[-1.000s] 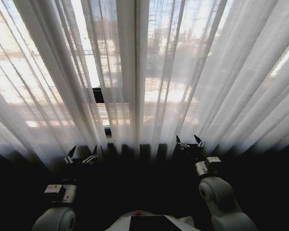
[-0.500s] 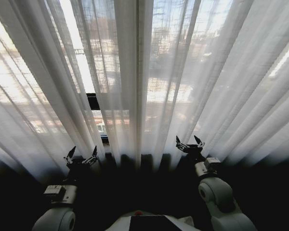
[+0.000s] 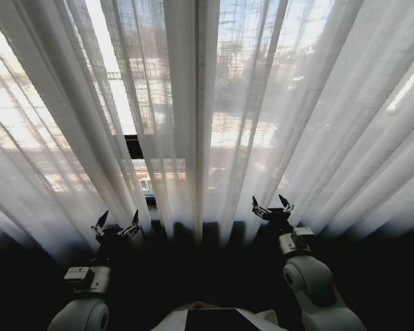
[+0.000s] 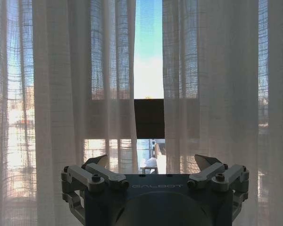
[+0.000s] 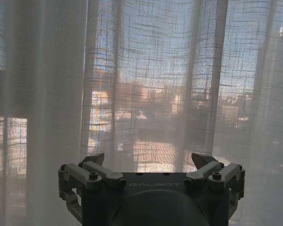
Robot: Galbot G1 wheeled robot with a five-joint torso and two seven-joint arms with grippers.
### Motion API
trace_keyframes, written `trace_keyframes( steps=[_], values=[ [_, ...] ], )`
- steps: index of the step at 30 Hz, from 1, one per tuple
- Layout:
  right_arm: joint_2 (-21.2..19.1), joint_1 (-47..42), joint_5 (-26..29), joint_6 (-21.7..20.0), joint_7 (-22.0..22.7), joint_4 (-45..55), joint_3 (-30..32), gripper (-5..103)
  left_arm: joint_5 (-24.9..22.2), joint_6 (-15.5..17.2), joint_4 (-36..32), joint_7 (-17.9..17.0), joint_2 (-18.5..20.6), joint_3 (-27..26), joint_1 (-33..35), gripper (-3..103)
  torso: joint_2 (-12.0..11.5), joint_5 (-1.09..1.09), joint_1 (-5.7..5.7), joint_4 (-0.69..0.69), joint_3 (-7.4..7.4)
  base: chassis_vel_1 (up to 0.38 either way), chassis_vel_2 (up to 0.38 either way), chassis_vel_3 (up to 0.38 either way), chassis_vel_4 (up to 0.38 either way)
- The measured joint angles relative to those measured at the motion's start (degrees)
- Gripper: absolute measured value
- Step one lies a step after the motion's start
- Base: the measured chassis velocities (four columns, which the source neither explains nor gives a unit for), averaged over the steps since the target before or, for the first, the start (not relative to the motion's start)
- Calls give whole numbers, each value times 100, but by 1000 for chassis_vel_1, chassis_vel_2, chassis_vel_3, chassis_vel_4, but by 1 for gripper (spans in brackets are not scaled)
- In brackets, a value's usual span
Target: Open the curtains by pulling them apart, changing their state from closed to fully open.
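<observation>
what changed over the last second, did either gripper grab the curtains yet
No grab yet. In the first half second the whole head view shifted, so the camera moved closer to or tilted toward the curtains; since then almost nothing moved. The left gripper and right gripper stay open, held low just short of the fabric. The narrow gap between panels in front of the left gripper looks unchanged.

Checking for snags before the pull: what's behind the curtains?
Through the narrow gap in the curtains in the left wrist view: sky, a dark window frame bar and outdoor structures below it. Elsewhere the sheer fabric lets through blurred building shapes; details stay veiled.
</observation>
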Motion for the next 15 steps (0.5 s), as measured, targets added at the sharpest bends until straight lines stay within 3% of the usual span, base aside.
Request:
trace_keyframes(
  steps=[8,15],
  values=[
    [32,7,-23,18,-1,-28,-37,100,6,-6,4,2,-6,5,1,100,0,-1,1,1,0,157,163,-155,-165],
    [38,7,-30,38,-1,-50,-38,100,13,-39,20,2,-14,3,6,100,0,-1,2,1,0,266,261,-255,-295]
  ],
)
